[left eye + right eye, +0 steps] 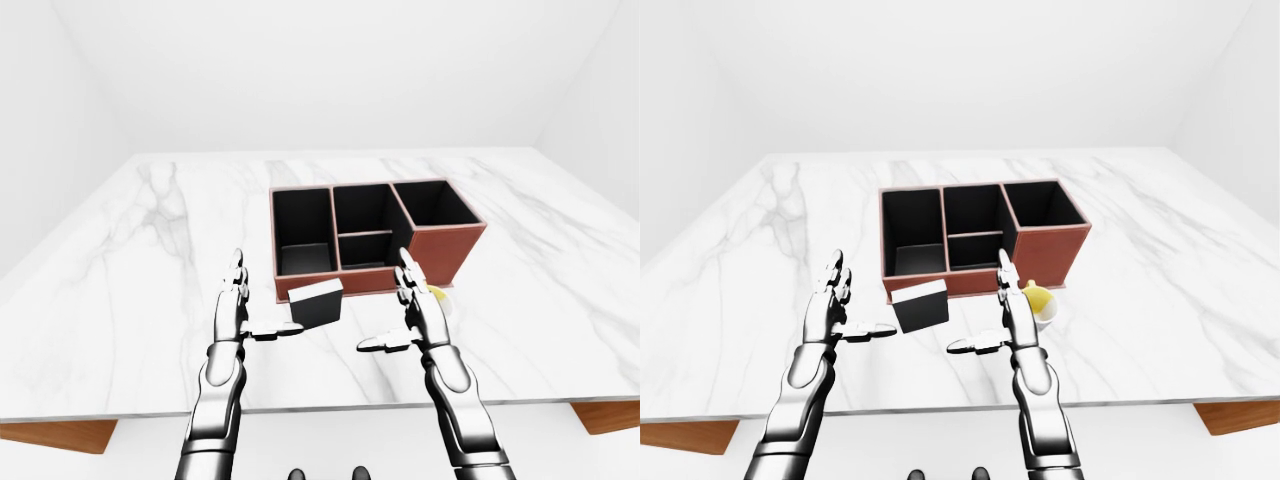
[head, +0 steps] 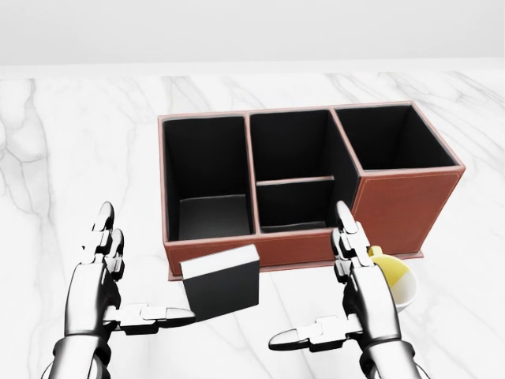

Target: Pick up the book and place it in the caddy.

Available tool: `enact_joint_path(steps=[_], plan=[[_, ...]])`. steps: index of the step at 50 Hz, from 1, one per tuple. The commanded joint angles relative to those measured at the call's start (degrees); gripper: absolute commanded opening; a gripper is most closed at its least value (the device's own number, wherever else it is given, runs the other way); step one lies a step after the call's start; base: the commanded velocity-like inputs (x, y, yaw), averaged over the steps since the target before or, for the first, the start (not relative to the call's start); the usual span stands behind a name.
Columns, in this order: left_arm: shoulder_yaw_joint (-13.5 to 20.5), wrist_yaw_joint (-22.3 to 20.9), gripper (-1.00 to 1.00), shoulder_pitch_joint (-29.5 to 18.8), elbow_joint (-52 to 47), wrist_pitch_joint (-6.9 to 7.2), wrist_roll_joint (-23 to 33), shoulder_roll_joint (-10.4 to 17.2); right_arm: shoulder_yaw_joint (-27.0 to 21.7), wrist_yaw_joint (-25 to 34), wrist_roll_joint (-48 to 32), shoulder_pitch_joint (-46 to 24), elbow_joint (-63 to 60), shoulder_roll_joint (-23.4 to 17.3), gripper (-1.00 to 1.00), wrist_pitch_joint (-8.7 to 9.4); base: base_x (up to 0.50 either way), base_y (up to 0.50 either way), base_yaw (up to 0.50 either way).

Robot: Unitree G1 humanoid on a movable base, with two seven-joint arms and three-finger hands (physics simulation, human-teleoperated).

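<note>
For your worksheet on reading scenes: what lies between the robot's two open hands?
In the head view, the black book stands on the marble table between the left hand and right hand, nearer the left thumb.

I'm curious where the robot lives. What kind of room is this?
Probably a make-believe desk or counter in a plain white computer room. A big marble table holds a brown caddy, a black book and a cup.
</note>
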Motion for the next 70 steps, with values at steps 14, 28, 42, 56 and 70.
enact_joint_path(steps=[14, 28, 42, 56, 70], plan=[[-0.4, -0.2, 1.0, 1.2, -2.3, 1.69, -0.3, -0.3, 2.8, -3.0, -1.9, 0.3, -6.4, 1.0, 1.0, 5.58, 0.0, 0.0, 0.0], [-0.1, 0.0, 1.0, 1.7, -3.2, 2.2, -0.7, -0.3, 8.7, -4.5, -12.7, 0.6, -15.9, 1.2, 1.0, 5.58, 0.0, 0.0, 0.0], [-0.1, 0.1, 1.0, 1.9, -3.7, 2.47, -0.9, -0.3, 13.3, 5.4, -26.1, -5.0, -27.8, 0.1, 1.0, 5.58, 0.0, 0.0, 0.0], [0.1, 0.2, 1.0, 1.9, -3.4, 2.33, -1.1, -0.3, 12.4, 19.5, -39.6, -10.4, -31.0, 0.4, 1.0, 5.58, 0.0, 0.0, 0.0], [1.5, -0.1, 1.0, 2.9, -5.0, 3.35, -2.4, 0.2, 12.2, 29.0, -50.9, -10.6, -31.9, 2.0, 1.0, 5.58, 0.0, 0.0, 0.0]])
